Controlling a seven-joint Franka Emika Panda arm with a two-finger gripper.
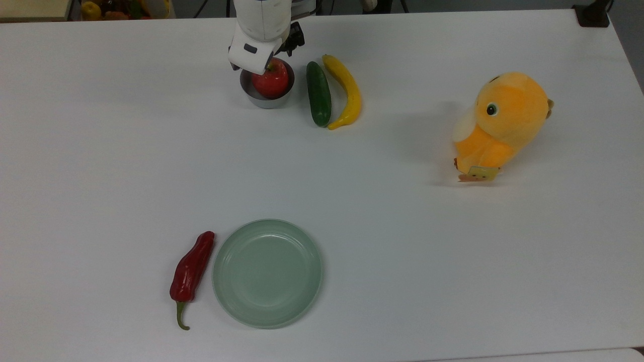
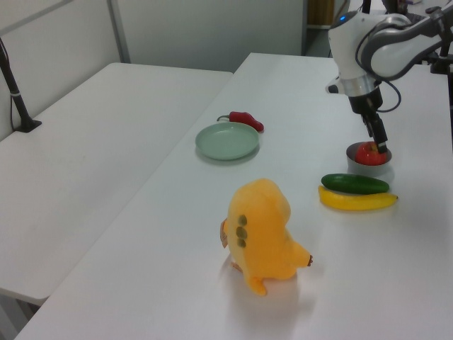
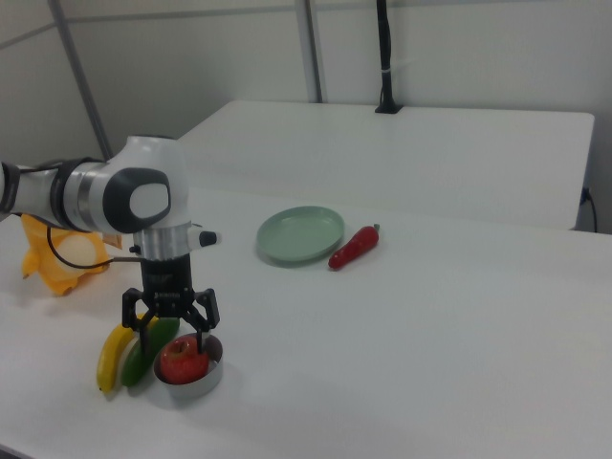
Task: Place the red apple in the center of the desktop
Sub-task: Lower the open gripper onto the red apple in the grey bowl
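1. The apple [image 1: 272,80] sits in a small bowl [image 1: 261,98] on the bench [image 1: 100,151], with the claw [image 3: 172,337] spread directly above it.
2. In the top view, a cucumber [image 1: 318,94] lies just right of the bowl, a banana [image 1: 346,91] beside it.
3. A plush toy [image 1: 498,123] stands farther to the top view's right.
4. Well below in the top view, a chili pepper [image 1: 191,269] lies just left of a plate [image 1: 267,273].

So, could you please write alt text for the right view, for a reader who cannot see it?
A white robot arm holds its open gripper just above a red apple sitting in a small metal bowl on a white desktop. A cucumber and banana lie to the right view's left; a green plate and red chili lie farther back.
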